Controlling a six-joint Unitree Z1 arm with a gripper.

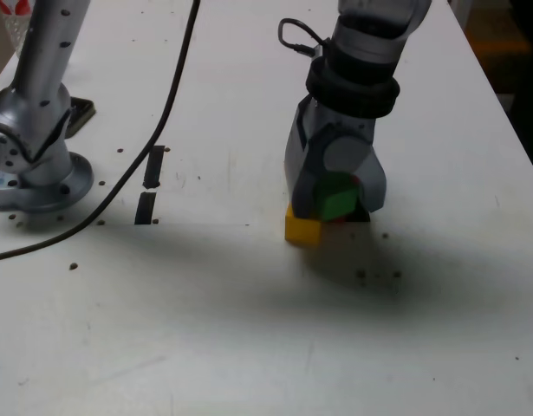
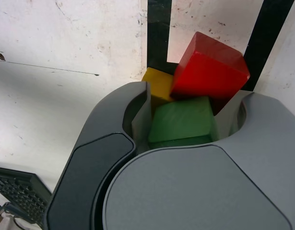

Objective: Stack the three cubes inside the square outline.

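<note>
My gripper (image 1: 335, 196) points down at the table, and its jaws press on both sides of the green cube (image 2: 182, 120). The green cube (image 1: 337, 198) sits a little above the table top. The yellow cube (image 1: 302, 227) rests on the table right beside and below it, on the exterior view's left. The yellow cube (image 2: 159, 85) touches the red cube (image 2: 209, 67), which lies tilted just beyond the green one. Black tape of the square outline (image 2: 159, 38) runs under and past the cubes, with white inside it. The gripper hides most of the outline in the exterior view.
The arm's silver base (image 1: 36, 165) stands at the exterior view's left, and a black cable (image 1: 175, 82) trails across the table from it. Two short black tape strips (image 1: 151, 184) lie between base and gripper. The table's edge (image 1: 509, 113) runs along the right.
</note>
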